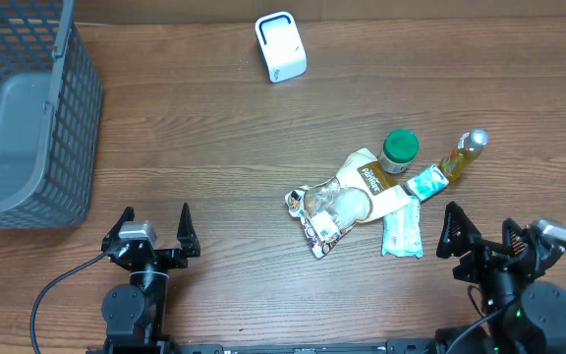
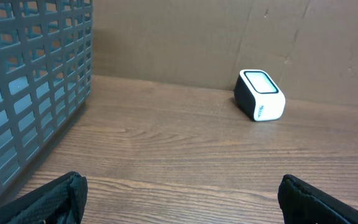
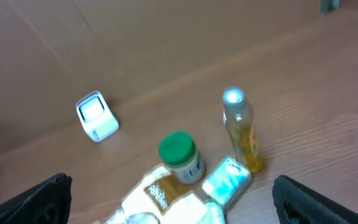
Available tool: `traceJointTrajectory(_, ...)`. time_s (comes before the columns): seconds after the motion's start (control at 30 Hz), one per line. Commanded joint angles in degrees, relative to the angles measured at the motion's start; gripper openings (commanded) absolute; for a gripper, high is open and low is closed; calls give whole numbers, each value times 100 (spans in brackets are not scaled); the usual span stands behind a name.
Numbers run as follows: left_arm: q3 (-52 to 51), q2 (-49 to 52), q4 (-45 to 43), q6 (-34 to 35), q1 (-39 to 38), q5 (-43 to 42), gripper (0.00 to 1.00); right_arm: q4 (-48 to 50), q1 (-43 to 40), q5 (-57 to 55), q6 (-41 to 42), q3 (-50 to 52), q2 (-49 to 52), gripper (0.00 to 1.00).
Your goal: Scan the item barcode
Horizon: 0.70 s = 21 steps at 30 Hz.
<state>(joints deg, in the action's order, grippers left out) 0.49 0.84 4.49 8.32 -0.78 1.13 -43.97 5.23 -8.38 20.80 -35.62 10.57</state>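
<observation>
**Q:** What is hidden or hard to see?

**A:** Both arms are cut off at the bottom edge of the overhead view. In each wrist view only the two dark fingertips show, at the lower corners. The right wrist view is blurred. A grey mesh basket (image 1: pixel 28 108) runs off the frame, ahead and to the left of the left gripper (image 1: pixel 155 218).

**Q:** Can any writing be read?

**A:** No. The tan snack pouch (image 1: pixel 347 197) has dark lettering on a label, and the scanner (image 1: pixel 281 46) has a small mark on its side. Both are too small or blurred to read. No barcode can be made out.

**Q:** What do the items look like, and where are they?

**A:** They lie in a loose, touching cluster just ahead of the right gripper (image 1: pixel 480 224) and to its left. The snack pouch is crumpled and partly clear. Behind it stands a green-lidded jar (image 1: pixel 399 151). A bottle of yellow liquid (image 1: pixel 463 154) and a small teal sachet (image 1: pixel 425 183) are beside the jar. A pale teal packet (image 1: pixel 402 232) lies flat, nearest the fingers. The scanner is a white box with a dark face, far ahead between the two arms.

**Q:** And the grippers?

**A:** Both have their fingers spread wide and hold nothing.
</observation>
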Motion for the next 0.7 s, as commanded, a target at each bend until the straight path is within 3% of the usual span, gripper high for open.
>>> traceJointTrajectory(0.0, -22, -52, -15, -151, -33, 37, 99, 682, -59, -57, -28, 487, -468, 100)
traceJointTrajectory(0.17, -22, -52, -15, -151, -33, 35, 99, 2568, -59, 46, -114, 1235, -901, 100)
traceJointTrajectory(0.37, -22, -52, -15, -151, -33, 35, 100, 4948, -59, 890, -1279, 2048, -1040, 100)
traceJointTrajectory(0.53, -22, -52, -15, -151, -33, 35, 100, 6035, -59, 1303, -1692, 2691, -1040, 100)
traceJointTrajectory(0.67, -22, -52, -15, -151, -33, 35, 99, 6225, -59, 1381, -1681, 3217, -1040, 100)
